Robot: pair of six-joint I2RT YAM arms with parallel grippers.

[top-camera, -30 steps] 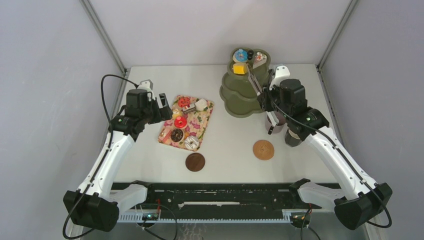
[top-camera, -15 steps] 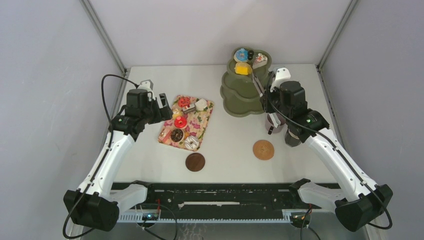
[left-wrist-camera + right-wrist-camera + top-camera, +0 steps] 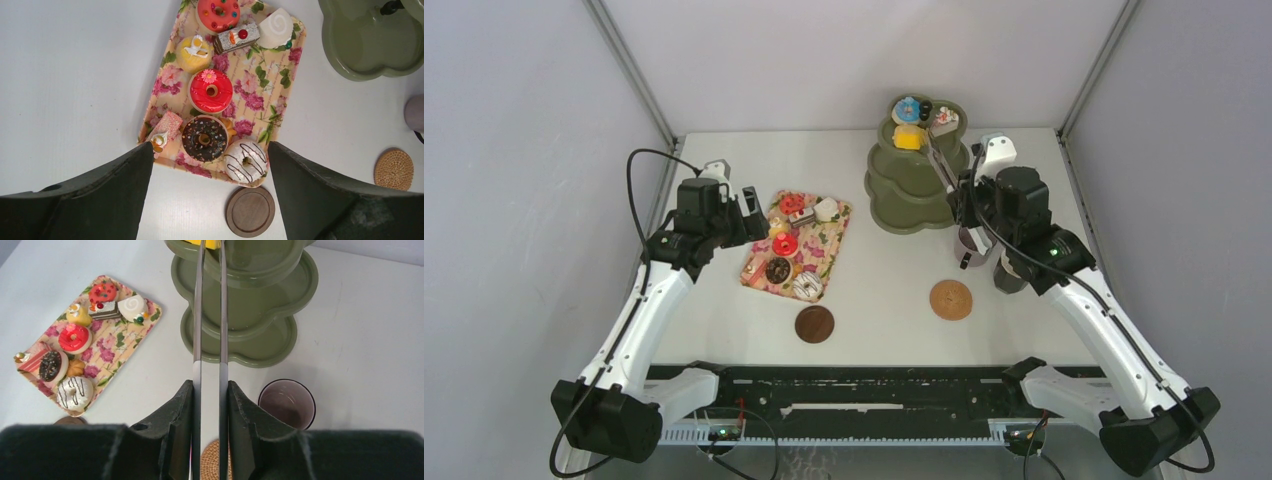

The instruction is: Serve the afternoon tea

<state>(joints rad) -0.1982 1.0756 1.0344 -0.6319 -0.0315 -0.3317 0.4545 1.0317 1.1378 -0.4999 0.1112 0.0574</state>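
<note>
The yellow cube point(image 3: 907, 138) is now nudged slightly further onto the top tier of the stand point(image 3: 904, 195), at the tips of the tongs point(image 3: 196, 315) pinched in the right gripper point(image 3: 210, 390), so release is judged next, while the left gripper point(image 3: 209, 150) is held spread over the tray point(image 3: 296, 47).

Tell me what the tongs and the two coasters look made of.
The tongs look like polished metal: thin, mirror-bright blades. The dark coaster is probably wood: smooth brown disc with a turned rim. The light coaster seems woven straw or rattan: spiral weave shows.
</note>
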